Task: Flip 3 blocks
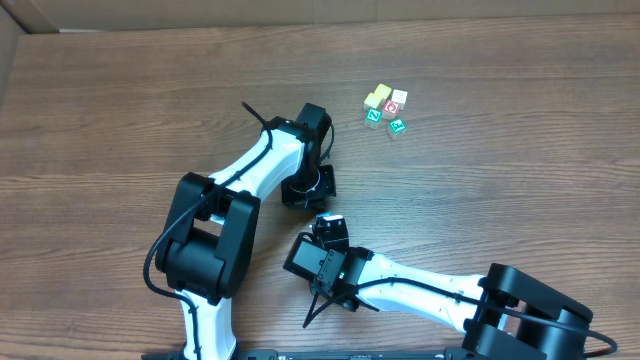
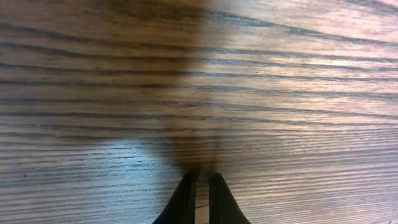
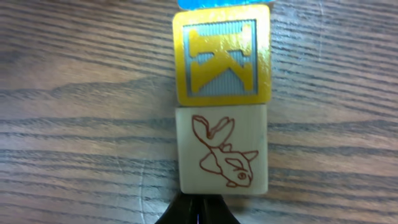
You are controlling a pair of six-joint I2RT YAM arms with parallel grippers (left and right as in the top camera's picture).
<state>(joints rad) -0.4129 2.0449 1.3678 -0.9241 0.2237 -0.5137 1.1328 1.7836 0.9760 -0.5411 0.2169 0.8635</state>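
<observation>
The cream wooden cube with a red fish (image 3: 222, 149) sits centre frame, touching the yellow-framed K cube (image 3: 222, 55) above. The right gripper (image 3: 198, 213) and left gripper (image 2: 200, 198) are both pressed together; I'd spread the right one before tipping the fish cube.

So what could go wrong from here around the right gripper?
1. The shut right gripper sits at the fish block, which touches the K block; a nudge could shove both instead of flipping one.
2. The left gripper hangs close by in the overhead view; the arms could collide.
</observation>
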